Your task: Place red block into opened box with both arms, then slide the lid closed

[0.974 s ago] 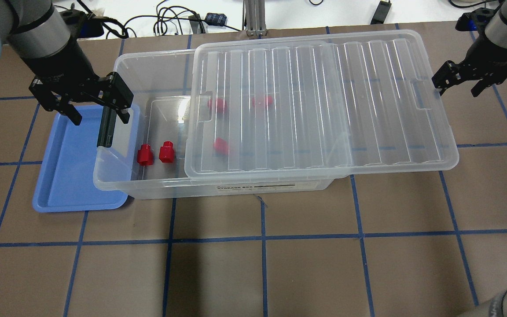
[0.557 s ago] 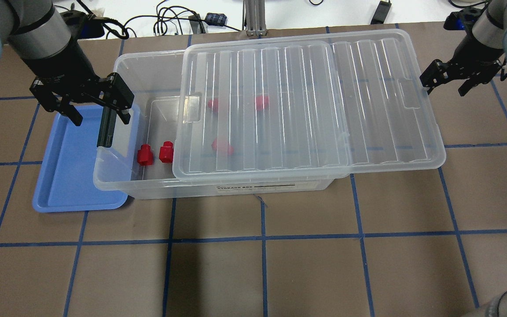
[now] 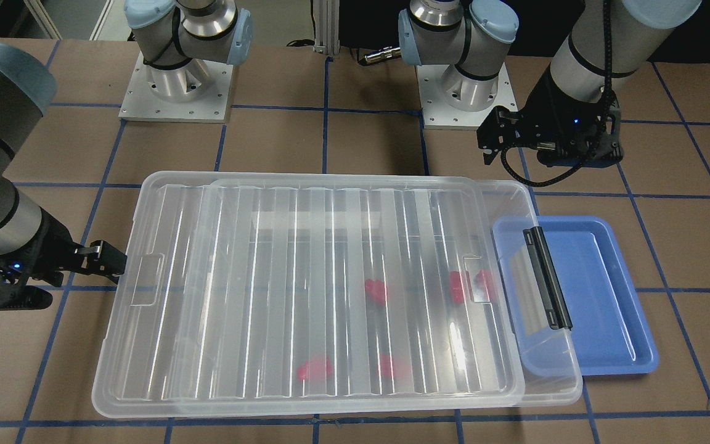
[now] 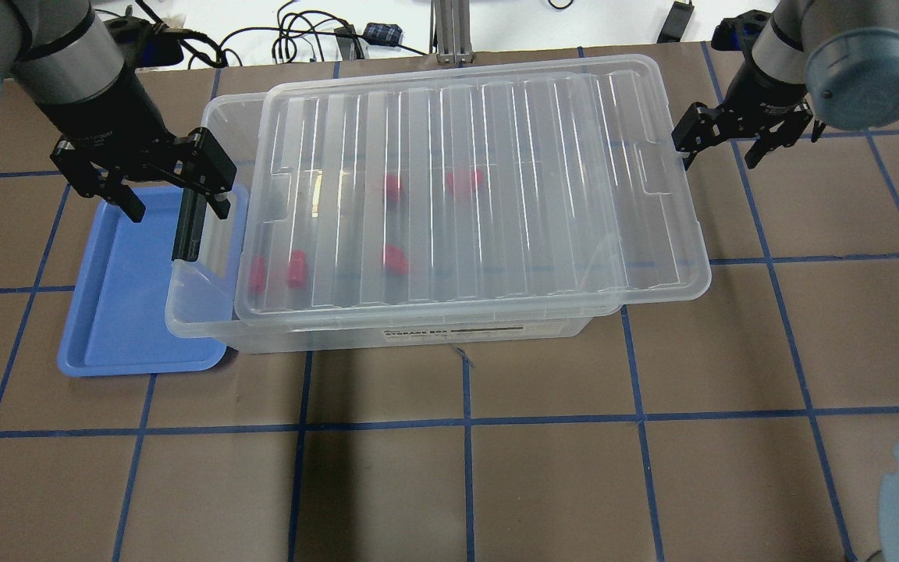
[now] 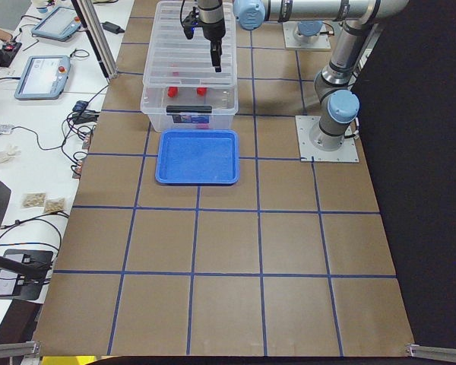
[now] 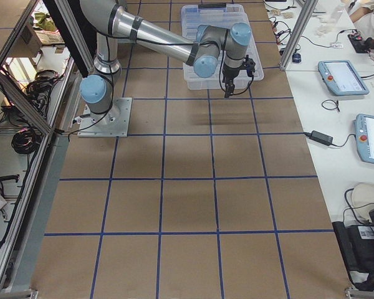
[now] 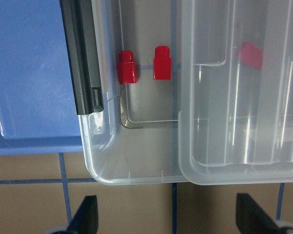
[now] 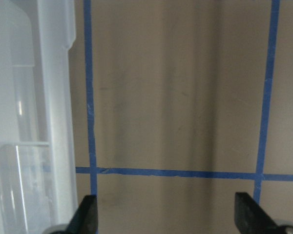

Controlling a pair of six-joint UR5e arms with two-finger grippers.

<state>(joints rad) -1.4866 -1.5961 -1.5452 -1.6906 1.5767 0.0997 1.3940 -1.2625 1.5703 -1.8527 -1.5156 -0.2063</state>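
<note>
The red block (image 7: 127, 67) lies on the floor of the box (image 4: 340, 337), at the end under the left gripper (image 4: 179, 212) and just inside the wall that carries the black clip (image 4: 188, 226). A second block (image 7: 162, 62) lies just beside it, on the side away from that gripper's end wall and close to the short edge of the lid (image 4: 535, 218). Three more blocks (image 4: 395, 259) show as red blurs through the lid, farther toward the right gripper (image 4: 719, 152). The lid rests flat on the box and covers most of it. It leaves a narrow strip open at the left gripper's end and overhangs the rim at the right gripper's end. The left gripper hangs above the clip end with its fingers spread wide and nothing between them. The right gripper is also spread wide and empty. It sits low at the lid's far short edge, and one finger appears to rest against that edge, beside the tab recess. A blue tray (image 4: 122, 312) lies under the left gripper, and the clip end of the box overlaps its near edge. Everything stands on a brown table (image 4: 465, 468) marked with blue tape lines.
</note>
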